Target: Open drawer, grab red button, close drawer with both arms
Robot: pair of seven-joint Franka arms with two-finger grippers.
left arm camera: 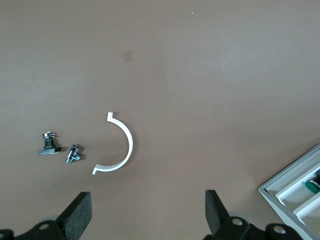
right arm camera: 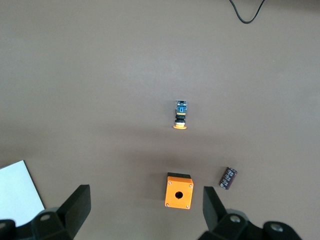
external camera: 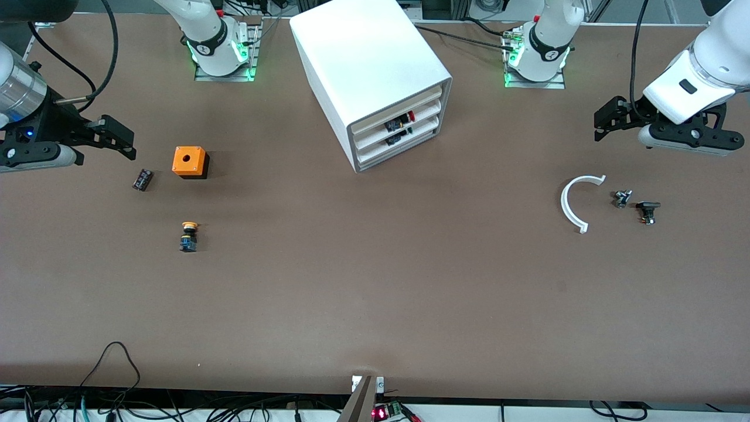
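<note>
The white cabinet [external camera: 369, 64] stands between the arm bases with its stacked drawers pushed in. Through the cut-out of the second drawer [external camera: 370, 140] shows the button [external camera: 405, 119], red cap on a black body. My left gripper [external camera: 599, 126] hangs open and empty over the table at the left arm's end. In the left wrist view my left gripper [left arm camera: 148, 215] has bare table between its fingers. My right gripper [external camera: 129, 143] hangs open and empty at the right arm's end. In the right wrist view my right gripper [right arm camera: 145, 210] has the orange box [right arm camera: 179, 191] partly between its fingers, far below them.
The drawer below holds a black-and-green part [external camera: 401, 136]. Near the right gripper lie the orange box [external camera: 189, 161], a black cylinder [external camera: 142, 179] and an orange-capped button [external camera: 188, 235]. A white curved piece [external camera: 571, 202] and two small metal parts [external camera: 622, 198] [external camera: 647, 211] lie near the left gripper.
</note>
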